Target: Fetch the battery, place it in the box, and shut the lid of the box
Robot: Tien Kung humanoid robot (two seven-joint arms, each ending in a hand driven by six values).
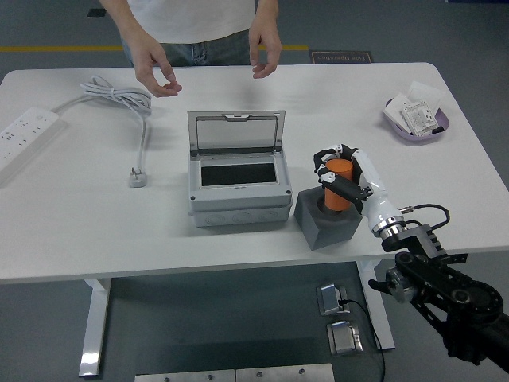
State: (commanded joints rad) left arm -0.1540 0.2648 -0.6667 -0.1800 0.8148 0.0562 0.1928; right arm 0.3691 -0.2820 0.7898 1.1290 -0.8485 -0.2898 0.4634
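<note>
1. A white desk (71,231) fills the view, seen from above.
2. At the centre stands a grey box (238,187) with its clear lid (236,131) hinged upright at the far side, the inside open.
3. Just right of the box sits a dark grey block (322,227).
4. An orange battery (338,185) stands upright in the block's top.
5. The right robot hand (343,177) reaches in from the near right, its fingers curled around the battery.
6. At the far left lie a white power strip (24,139) and its coiled cable (119,97).
7. At the far right is a purple dish (398,123) holding small items.
8. A person stands at the far side, both hands (157,77) raised just over the desk's far edge, holding nothing.
</note>
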